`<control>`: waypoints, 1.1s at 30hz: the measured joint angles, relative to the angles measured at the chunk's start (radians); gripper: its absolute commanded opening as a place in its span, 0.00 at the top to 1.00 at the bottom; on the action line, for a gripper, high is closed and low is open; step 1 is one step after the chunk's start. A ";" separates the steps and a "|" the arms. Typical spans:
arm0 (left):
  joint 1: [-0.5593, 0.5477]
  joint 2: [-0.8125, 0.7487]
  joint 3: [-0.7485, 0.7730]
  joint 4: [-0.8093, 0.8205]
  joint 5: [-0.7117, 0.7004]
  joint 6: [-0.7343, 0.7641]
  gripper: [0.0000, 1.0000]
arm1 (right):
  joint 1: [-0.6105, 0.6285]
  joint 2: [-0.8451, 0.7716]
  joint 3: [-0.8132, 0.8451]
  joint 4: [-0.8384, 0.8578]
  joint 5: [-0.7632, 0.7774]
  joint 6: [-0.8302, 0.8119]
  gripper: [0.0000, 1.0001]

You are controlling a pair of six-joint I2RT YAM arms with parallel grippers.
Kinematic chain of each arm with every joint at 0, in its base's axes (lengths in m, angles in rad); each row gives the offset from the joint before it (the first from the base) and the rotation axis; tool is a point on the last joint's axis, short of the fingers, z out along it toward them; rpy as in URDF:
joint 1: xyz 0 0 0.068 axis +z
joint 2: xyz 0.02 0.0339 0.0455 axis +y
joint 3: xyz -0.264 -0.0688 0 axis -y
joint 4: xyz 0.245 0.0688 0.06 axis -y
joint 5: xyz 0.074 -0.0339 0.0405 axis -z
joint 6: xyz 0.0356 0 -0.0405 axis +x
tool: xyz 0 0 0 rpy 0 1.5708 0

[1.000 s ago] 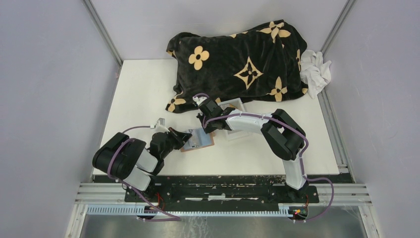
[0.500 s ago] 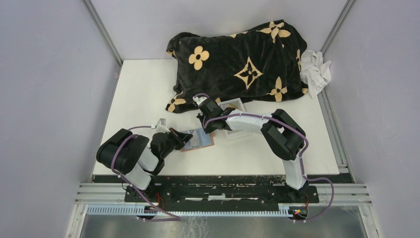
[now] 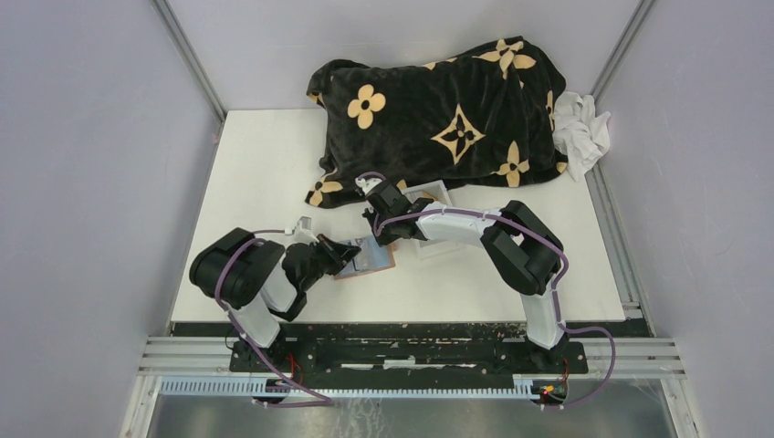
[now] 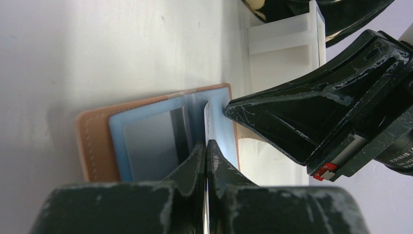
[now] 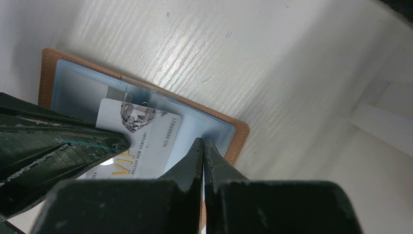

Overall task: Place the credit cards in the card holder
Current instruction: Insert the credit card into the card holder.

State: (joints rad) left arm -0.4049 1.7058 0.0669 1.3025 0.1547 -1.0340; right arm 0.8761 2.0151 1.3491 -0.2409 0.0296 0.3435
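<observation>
The card holder (image 3: 374,261), tan leather with a pale blue lining, lies open on the white table (image 3: 265,164). My left gripper (image 3: 350,252) is shut on a credit card (image 5: 146,139), a silver-white one printed "VIP". The card's far corner reaches into a pocket of the card holder (image 5: 73,87). In the left wrist view the credit card (image 4: 206,117) shows edge-on between the closed fingers, over the card holder (image 4: 95,141). My right gripper (image 5: 202,142) is shut, its tips resting on the blue lining near the holder's far corner. Nothing shows between them.
A white plastic tray (image 3: 431,195) sits just to the right of the right gripper's fingers, partly under the right arm. A black blanket with tan flowers (image 3: 438,109) covers the back of the table. A white cloth (image 3: 582,128) lies at the back right.
The left arm's elbow has swung to the right and its gripper has edged the card a little further toward the holder. The right arm has not moved.
</observation>
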 measured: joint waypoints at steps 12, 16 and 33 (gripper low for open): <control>-0.103 0.042 0.056 -0.011 -0.079 -0.005 0.93 | -0.002 0.000 -0.005 0.007 0.000 0.000 0.99; -0.124 0.049 0.062 -0.013 -0.113 -0.016 0.83 | -0.007 -0.002 -0.006 0.006 0.001 0.000 0.96; -0.177 -0.143 0.050 -0.244 -0.209 -0.027 0.62 | -0.002 -0.069 -0.045 -0.041 0.069 -0.004 0.80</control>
State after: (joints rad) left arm -0.5816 1.5631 0.1173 1.0588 -0.0544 -1.0615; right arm 0.8745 1.9457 1.3045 -0.2821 0.0986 0.3397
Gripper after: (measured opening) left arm 0.351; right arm 0.200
